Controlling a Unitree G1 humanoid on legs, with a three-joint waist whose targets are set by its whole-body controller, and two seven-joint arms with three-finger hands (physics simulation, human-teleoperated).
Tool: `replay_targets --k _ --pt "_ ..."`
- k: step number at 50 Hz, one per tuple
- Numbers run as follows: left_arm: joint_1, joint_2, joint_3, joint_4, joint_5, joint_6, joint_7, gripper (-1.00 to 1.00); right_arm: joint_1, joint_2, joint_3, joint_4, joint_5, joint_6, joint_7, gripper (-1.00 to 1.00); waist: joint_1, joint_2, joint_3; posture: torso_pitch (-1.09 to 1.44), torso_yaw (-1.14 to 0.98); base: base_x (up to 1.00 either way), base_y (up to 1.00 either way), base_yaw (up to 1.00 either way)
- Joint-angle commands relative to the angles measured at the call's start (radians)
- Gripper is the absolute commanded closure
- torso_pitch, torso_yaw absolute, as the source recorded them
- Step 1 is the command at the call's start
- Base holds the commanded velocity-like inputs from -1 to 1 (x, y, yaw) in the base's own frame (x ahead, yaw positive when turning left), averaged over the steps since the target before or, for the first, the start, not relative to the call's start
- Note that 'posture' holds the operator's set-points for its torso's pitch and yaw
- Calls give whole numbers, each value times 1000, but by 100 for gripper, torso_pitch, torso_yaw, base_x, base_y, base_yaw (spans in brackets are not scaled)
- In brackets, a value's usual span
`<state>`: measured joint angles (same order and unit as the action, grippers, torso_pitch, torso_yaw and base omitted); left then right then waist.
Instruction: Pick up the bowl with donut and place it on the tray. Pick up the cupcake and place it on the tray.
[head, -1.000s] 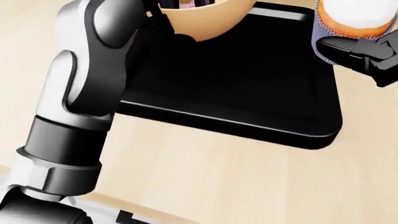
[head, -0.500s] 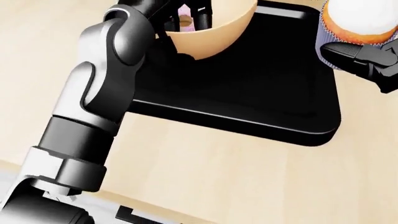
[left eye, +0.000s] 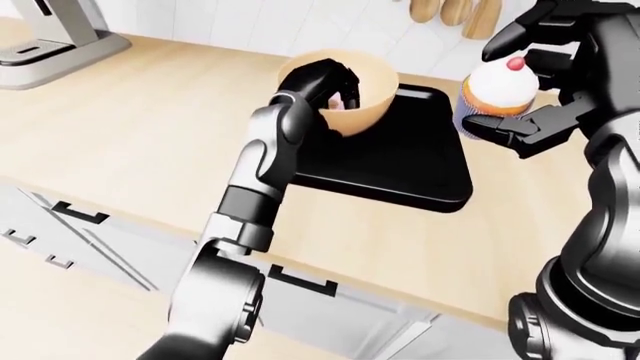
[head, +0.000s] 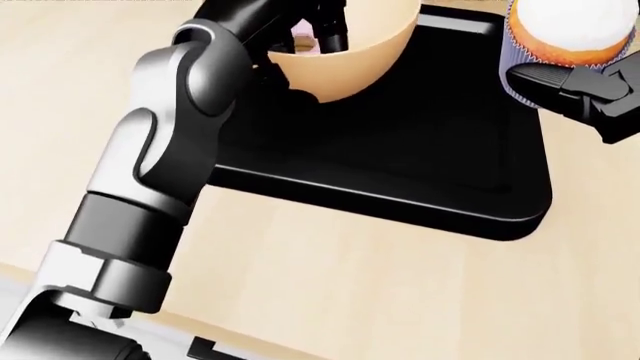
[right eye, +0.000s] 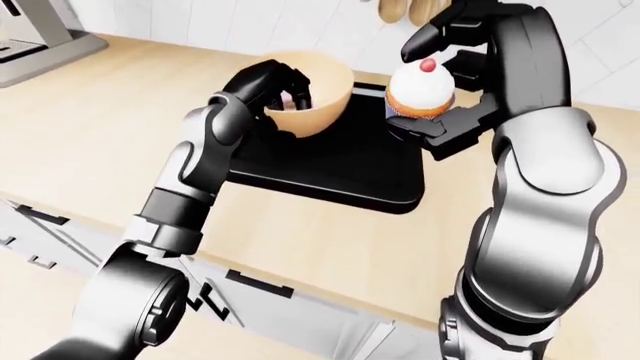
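Black tray (left eye: 400, 161) lies on the pale wooden bench (left eye: 150, 127), and both my hands are busy over it. My left hand (left eye: 318, 81) is closed on the rim of the tan bowl (left eye: 365, 90): its dark fingers hook over the near-left edge and reach inside, where a bit of the pink donut (head: 303, 28) shows between them. In the left-eye view the bowl sits at the tray's upper-left corner, tipped a little; I cannot tell whether its base touches the tray or hangs just above it.

My right hand (right eye: 447, 82) holds the cupcake (right eye: 421, 90), with the lower fingers against the ribbed wrapper and the upper ones open above the white frosting, near the red cherry on top. The cupcake is upright, in the air above the tray's upper-right edge, and not touching it.

At the top left of the left-eye view a grey appliance (left eye: 50, 37) stands on the bench. Wooden utensils (left eye: 455, 11) hang on the tiled wall above the tray.
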<state>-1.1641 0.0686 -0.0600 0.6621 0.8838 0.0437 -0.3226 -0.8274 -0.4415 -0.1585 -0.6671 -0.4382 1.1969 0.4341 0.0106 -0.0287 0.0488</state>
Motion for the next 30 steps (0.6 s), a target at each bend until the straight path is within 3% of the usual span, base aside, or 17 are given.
replay_targets --k 1,17,20,26,27,30 --pt "-42 5 9 -49 -2 -21 27 36 -29 -13 -10 -20 -12 -19 -8 100 0 -4 -33 0 0 0 0 0" --pt "7 -17 -1 -95 19 -19 2 8 -23 -6 -14 -25 -14 -21 -9 100 0 -4 -32 0 0 0 0 0" --pt "9 -17 1 -92 19 -21 2 -11 -26 -6 -11 -23 -13 -20 -11 100 0 -4 -32 0 0 0 0 0" --pt "14 -16 2 -114 20 -13 -12 -29 -26 0 -7 -16 -13 -28 -15 100 0 -3 -32 0 0 0 0 0" --pt "14 -16 3 -127 20 -7 -21 -43 -28 0 -5 -15 -14 -27 -15 100 0 -3 -33 0 0 0 0 0" --pt "13 -13 7 -151 17 4 -37 -49 -26 6 -6 -7 -13 -40 -19 100 0 -3 -32 0 0 0 0 0"
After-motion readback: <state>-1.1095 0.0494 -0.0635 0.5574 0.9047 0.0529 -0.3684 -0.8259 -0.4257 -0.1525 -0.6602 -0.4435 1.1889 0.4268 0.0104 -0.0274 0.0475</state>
